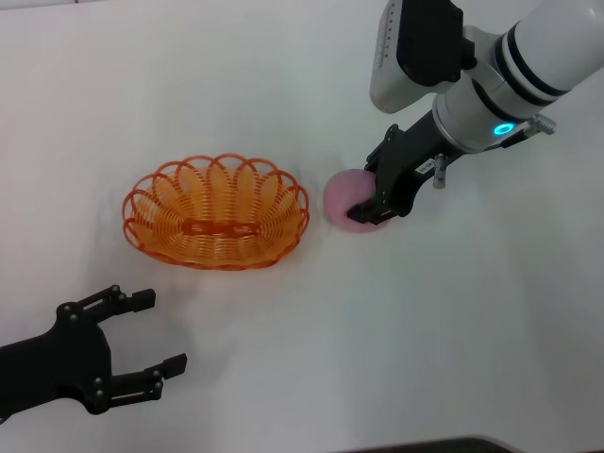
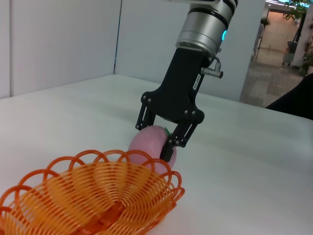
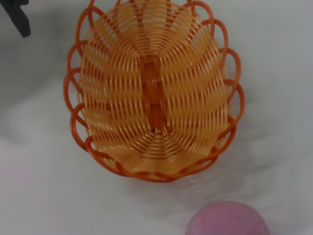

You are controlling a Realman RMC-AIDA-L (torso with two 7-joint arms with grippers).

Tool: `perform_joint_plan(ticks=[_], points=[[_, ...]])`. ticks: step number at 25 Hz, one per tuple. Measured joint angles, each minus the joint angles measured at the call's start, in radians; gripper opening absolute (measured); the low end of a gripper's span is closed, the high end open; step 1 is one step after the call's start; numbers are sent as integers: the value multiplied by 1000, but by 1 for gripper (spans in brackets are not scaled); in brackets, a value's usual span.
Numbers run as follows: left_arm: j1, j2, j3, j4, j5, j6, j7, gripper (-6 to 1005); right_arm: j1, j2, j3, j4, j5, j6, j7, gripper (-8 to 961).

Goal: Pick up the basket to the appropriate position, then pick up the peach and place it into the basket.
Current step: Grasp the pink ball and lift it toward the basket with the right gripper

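The basket (image 1: 216, 211) sat upright on the white table (image 1: 453, 340), a little to the robot's left of the middle, with nothing inside it. Its looped orange rim and open woven sides showed plainly from the head view, and the right wrist view looked straight down into its empty bottom (image 3: 154, 93).

The peach (image 1: 345, 200) lay on the table just beside the basket, on the robot's right side of it — close to the rim but not touching it, as far as the head view showed. In the left wrist view it appeared behind the basket's far edge (image 2: 152, 144), pink and round, with a small green mark near its top.

The right gripper (image 1: 373, 209) had its black fingers down around the peach, one finger (image 2: 178, 139) on each side of the fruit. The fingers looked pressed against the peach's sides, grasping it, while the peach seemed to rest on the table or barely above it — I could not tell which. The arm slanted in from the far right, a blue ring lit on its wrist.

The left gripper (image 1: 142, 332) hung low at the near left, well apart from the basket, its two fingers (image 1: 127, 300) spread wide and holding nothing.
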Motion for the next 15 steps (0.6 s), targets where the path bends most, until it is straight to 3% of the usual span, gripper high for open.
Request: perform_joint_plan(ticks=[3,5,15], points=[[0,0,0,0,0,0,0,876,-1,0,0,0,0,0,0,583],[0,0,0,0,1,0,0,876,-2,0,0,-1,0,0,0,423],[0,0,0,0,1,2,0,876,-3,0,6,-4,0,0,0,350]])
